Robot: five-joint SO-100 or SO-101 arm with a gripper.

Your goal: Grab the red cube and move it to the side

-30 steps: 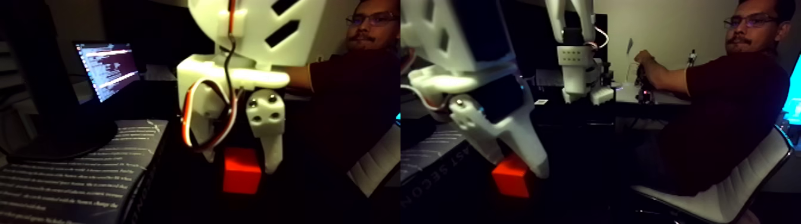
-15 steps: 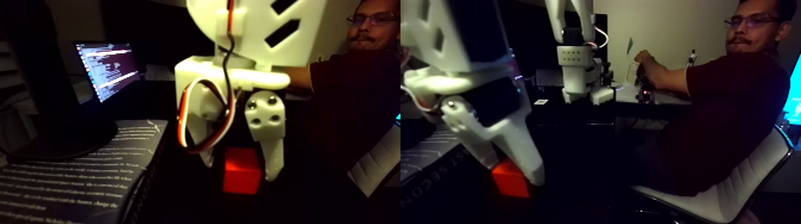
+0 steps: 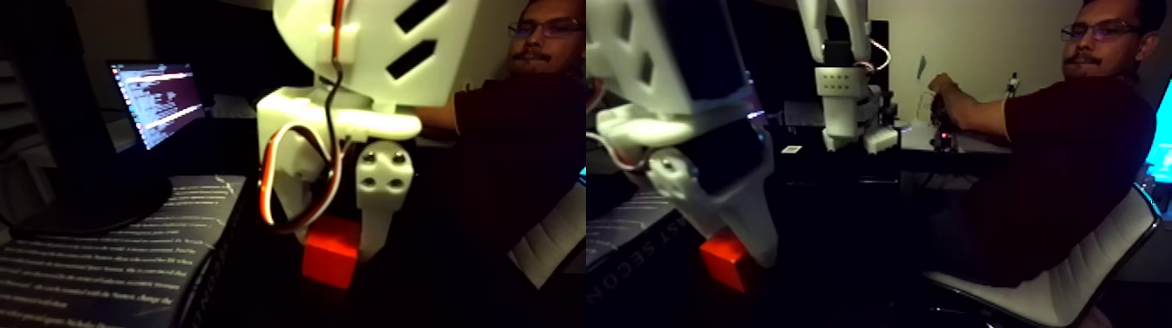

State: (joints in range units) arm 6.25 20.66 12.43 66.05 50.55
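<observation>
The red cube (image 3: 330, 251) sits low in the left half of the fixed view, tilted a little, with one corner pointing down; in the right half of the same view it shows again as a red block under the white finger. The white gripper (image 3: 336, 249) is closed on the cube, one finger (image 3: 373, 228) pressed to its right side and the other finger on its left side, partly hidden behind a looping red, white and black wire (image 3: 277, 179); the ground under the cube is so dark that I cannot tell if the cube rests on it or hangs just above it. Up from the fingers goes the big white arm (image 3: 375, 44) with dark slots in it. To the left lies a dark book (image 3: 113, 253) with lines of small white writing, too blurry to read; in the right half its edge shows big pale letters that may say "ST SECON". Behind the book a laptop screen (image 3: 157, 100) glows with tiny lines of text, also too small to read. A person (image 3: 1059, 166) in a dark shirt and glasses sits on a white chair (image 3: 1055, 292) at the right, one hand (image 3: 940, 85) held out to a second white arm (image 3: 844, 96) on a dark desk far back.
</observation>
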